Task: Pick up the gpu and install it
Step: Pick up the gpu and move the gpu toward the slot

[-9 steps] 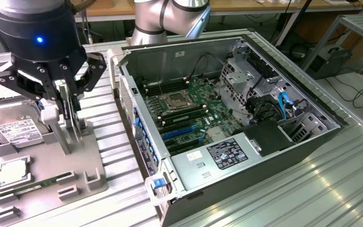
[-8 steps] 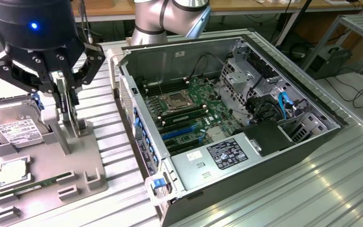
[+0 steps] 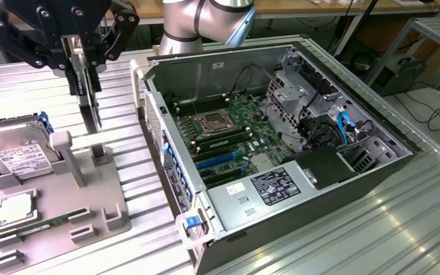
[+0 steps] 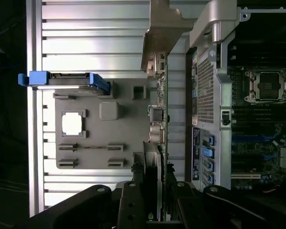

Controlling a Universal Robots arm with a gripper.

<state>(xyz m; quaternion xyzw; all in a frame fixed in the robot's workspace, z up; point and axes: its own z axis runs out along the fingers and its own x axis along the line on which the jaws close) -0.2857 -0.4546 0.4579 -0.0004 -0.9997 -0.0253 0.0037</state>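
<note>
Exterior view: the gripper hangs over the part of the ribbed metal surface that lies toward the exterior view's left edge. Its fingers are closed on the upper end of the gpu, which hangs upright as a thin dark card. The card's lower end is close over a small upright post of the grey parts tray; whether the two touch cannot be told. On the same tray lie a hard drive in a blue carrier, a square processor and a narrow green memory stick. Just beside the tray, toward the middle of the surface, stands the open computer case, its motherboard exposed.

Wrist view: the gripper clamps the gpu edge-on, with the card's silver bracket at the end far from the fingers. The card lies between the grey parts tray and the wall of the computer case. The hard drive and the processor rest on the tray, and the ribbed surface shows beyond it.
</note>
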